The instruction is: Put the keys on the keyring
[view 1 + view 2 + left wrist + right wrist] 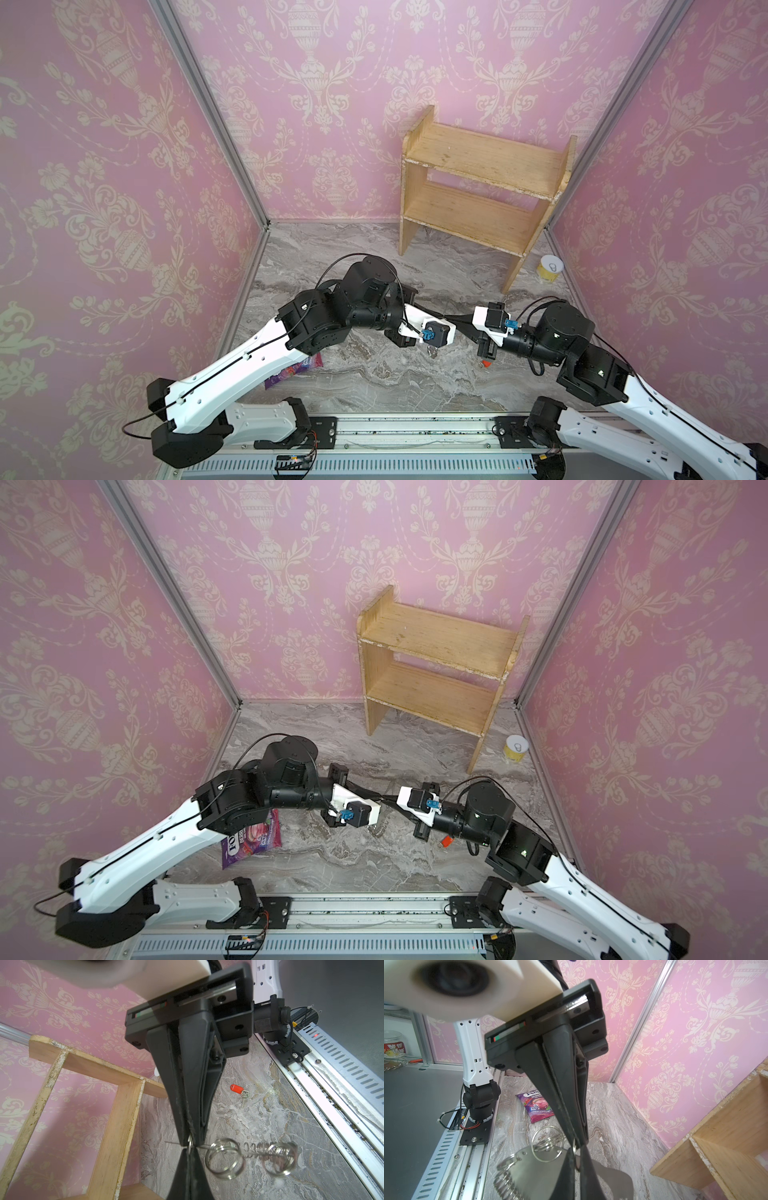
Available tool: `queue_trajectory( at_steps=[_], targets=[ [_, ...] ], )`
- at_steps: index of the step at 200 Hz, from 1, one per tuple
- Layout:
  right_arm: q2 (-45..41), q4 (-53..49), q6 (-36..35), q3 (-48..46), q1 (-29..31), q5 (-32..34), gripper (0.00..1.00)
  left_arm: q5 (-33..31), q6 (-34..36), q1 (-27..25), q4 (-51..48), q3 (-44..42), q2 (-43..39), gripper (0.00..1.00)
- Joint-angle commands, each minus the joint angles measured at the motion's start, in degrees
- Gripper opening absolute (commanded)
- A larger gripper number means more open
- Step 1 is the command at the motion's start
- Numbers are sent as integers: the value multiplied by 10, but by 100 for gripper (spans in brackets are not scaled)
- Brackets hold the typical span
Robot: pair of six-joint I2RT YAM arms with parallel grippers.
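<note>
**Both grippers pinch one ring; key lies loose**

The marbled worktop (374,386) carries a wooden shelf (478,187) against the back edge. A purple sweet bag (253,841) lies near the left edge and a yellow can (549,268) stands by the right edge.

Both arms reach in high from the front corners, elbows bent outward. Their wrists are levelled so the grippers point at each other over the middle of the worktop, tip to tip.

The keyring (533,1169) hangs between them, apparently clear of the worktop. It is a flat band with loose split rings and a coil spring along its edge. The left gripper (189,1155) is closed on one small ring. The right gripper (192,1136) is closed on that same ring from the opposite side.

I judge the keyring light but awkward. The band is stiff, while the rings swing and slip, being thin, hard and springy. A ring wants holding by its wire, leaving the split free to be pried open.

The key (244,1098) lies flat on the worktop toward the front right corner, near the right arm and apart from both grippers. It is tiny, thin and slick, and sits too flat to pinch easily. Its red tag (236,1088) is thicker and looks the better place to take hold.
</note>
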Motion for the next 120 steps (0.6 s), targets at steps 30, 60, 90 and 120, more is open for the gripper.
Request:
queue_trajectory(
  at_steps=[30,60,90,120],
  targets=[
    [-6,10,10,-7,4,-12,0,26,-7,-7,11,21,-9,0],
    [-16,18,15,-10,4,-10,0,21,-12,-7,19,13,-12,0],
    [-27,23,21,-12,4,-7,0,22,-21,-8,31,2,-17,2],
    [-31,23,24,-11,4,-6,0,23,-27,-8,40,-5,-20,3]
  ],
)
